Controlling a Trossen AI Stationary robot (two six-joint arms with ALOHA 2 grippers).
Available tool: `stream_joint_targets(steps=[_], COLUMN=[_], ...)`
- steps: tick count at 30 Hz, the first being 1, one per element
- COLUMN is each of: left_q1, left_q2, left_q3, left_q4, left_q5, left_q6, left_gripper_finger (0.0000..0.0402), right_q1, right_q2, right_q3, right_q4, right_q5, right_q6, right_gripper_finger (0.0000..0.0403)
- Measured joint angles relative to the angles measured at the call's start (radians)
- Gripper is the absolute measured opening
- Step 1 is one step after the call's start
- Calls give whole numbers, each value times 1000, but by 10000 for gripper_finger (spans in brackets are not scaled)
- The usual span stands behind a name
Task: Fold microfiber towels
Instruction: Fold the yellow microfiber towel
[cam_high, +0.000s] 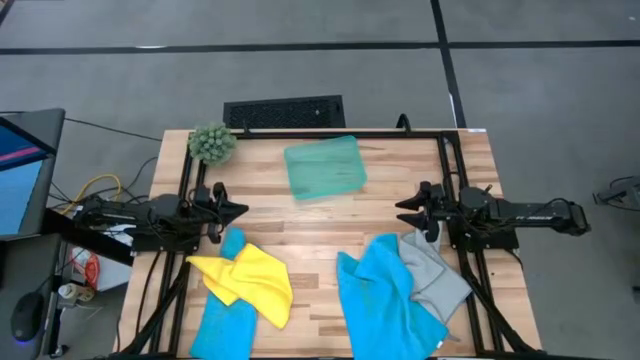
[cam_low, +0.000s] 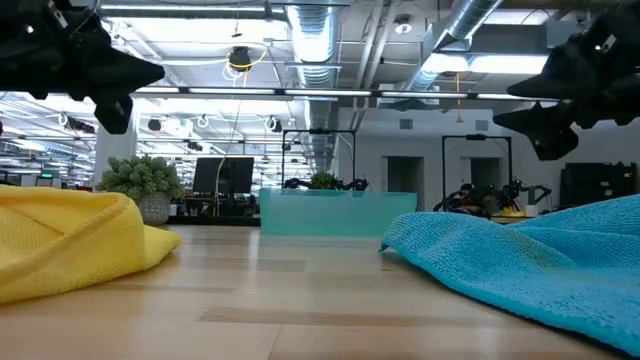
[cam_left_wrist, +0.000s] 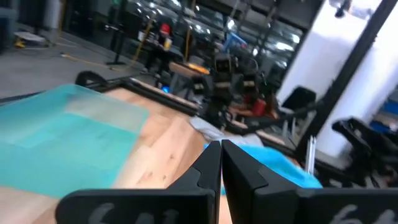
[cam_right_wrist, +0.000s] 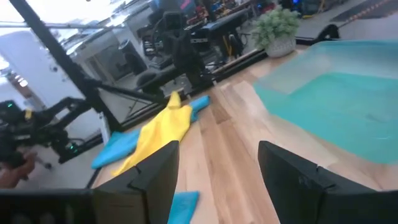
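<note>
High and left wrist views: grey towel (cam_high: 432, 272)

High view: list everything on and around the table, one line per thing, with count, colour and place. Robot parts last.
yellow towel: one, yellow, crumpled, front left, lying over a blue one
blue towels: two, bright blue; the larger front right, the other front left under the yellow
grey towel: one, light grey, front right, partly under the large blue towel
tray: one, translucent teal, back centre
plant ball: one, fuzzy green, back left corner
table: one, light wood, dark frame
left claw: one, dark, shut, empty, above the left side
right claw: one, dark, open, empty, above the right side
</note>
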Motion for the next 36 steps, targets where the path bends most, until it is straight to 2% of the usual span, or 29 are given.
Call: stream_joint_targets(steps=[6, 12, 15, 18, 24, 29, 32, 36], left_q1=[0, 0, 0, 0, 0, 0, -1, -5], left_q2=[0, 0, 0, 0, 5, 66, 144, 291], left_q3=[0, 0, 1, 2, 2, 41, 108, 278], left_q4=[33, 99, 160, 233, 327, 309, 214, 4], left_q5=[-176, -282, -306, -310, -202, -81, -11, 106], left_q6=[15, 15, 46, 54, -13, -136, -154, -156], left_gripper_finger=[4, 4, 9, 33, 125, 187, 204, 208], right_q1=[0, 0, 0, 0, 0, 0, 1, 31], right_q2=[0, 0, 0, 0, 38, 193, 323, 500], right_q3=[0, 0, 0, 25, 152, 266, 324, 393], right_q4=[0, 87, 191, 240, 179, 115, 116, 111], right_q5=[11, 66, 105, 179, 231, 252, 246, 191], right_q6=[4, 4, -37, -68, -200, -217, -237, -239], right_gripper_finger=[244, 244, 244, 244, 244, 244, 244, 244])
